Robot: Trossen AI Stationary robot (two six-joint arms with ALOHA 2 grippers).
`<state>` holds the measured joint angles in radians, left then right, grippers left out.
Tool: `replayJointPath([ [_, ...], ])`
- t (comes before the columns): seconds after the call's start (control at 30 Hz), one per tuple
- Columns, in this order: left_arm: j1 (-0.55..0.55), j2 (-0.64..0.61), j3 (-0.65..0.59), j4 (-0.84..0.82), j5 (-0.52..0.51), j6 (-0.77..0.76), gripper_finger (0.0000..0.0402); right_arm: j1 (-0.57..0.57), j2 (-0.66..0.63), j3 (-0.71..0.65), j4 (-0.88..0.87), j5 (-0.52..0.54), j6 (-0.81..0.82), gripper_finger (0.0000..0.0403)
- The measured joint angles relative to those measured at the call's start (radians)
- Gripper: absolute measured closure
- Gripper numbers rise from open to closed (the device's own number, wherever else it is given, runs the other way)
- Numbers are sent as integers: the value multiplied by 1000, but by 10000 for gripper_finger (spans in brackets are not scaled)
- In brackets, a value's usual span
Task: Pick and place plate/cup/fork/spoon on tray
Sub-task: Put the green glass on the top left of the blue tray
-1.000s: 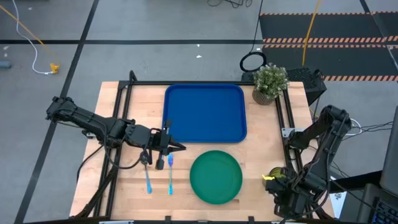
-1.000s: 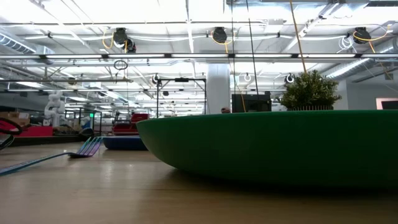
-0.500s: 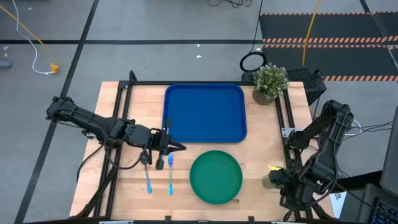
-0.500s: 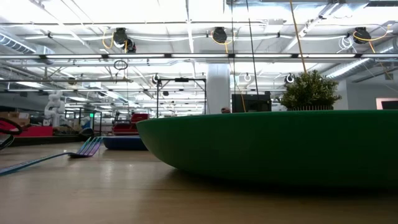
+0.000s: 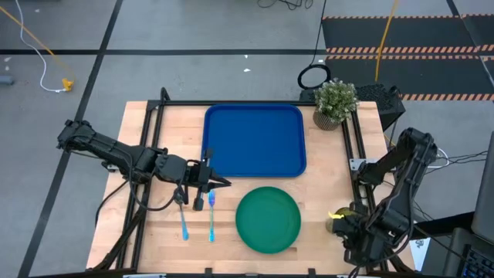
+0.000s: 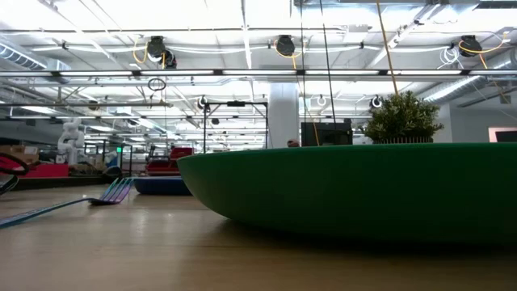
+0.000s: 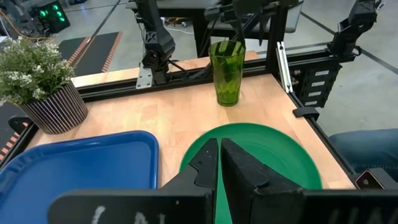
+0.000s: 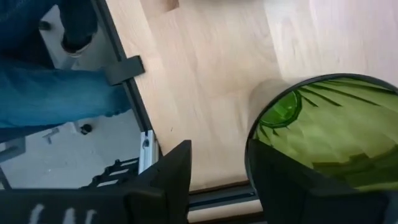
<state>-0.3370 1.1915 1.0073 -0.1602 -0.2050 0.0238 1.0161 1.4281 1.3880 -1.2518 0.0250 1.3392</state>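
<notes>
Standing upright near the right edge of the pale wooden table (image 5: 154, 239), the small translucent dark-green cup (image 5: 334, 224) is flanked by the dark fingers of the right gripper (image 8: 217, 177), which sit around its rim; whether the pads are actually pressing on the glass cannot be told, as a gap of bare wood is seen beside one finger in the right wrist view. The large round green plate (image 5: 268, 219) with its raised rim lies just beside the cup, toward the table's middle near the front edge, well apart from the right gripper. The large rectangular blue tray (image 5: 255, 140) with rounded corners is set toward the back edge with nothing on it. The slim blue-handled fork (image 5: 211, 217) and the blue-handled spoon (image 5: 184, 224) lie side by side near the front edge, left of the plate. The left gripper (image 5: 221, 183) is clenched on nothing and is held above the wood between the tray and the fork's head. A potted leafy plant (image 5: 334, 101) stands at the back right corner.
</notes>
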Motion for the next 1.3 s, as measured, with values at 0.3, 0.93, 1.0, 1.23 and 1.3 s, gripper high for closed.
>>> replayJointPath([
  [0.3,0,0,0,0,0,-9,378,0,37,-1,-25,0,-42,302],
  [0.93,0,0,0,11,0,-29,378,-7,35,-73,0,-47,-42,395],
  [1.0,0,0,0,16,0,-29,378,-18,34,-73,-7,-53,-36,395],
  [1.23,0,0,0,63,-1,-28,378,-93,13,-73,-50,-54,-34,401],
  [1.3,0,0,0,60,-11,-28,378,-122,3,-73,-73,-54,-60,401],
])
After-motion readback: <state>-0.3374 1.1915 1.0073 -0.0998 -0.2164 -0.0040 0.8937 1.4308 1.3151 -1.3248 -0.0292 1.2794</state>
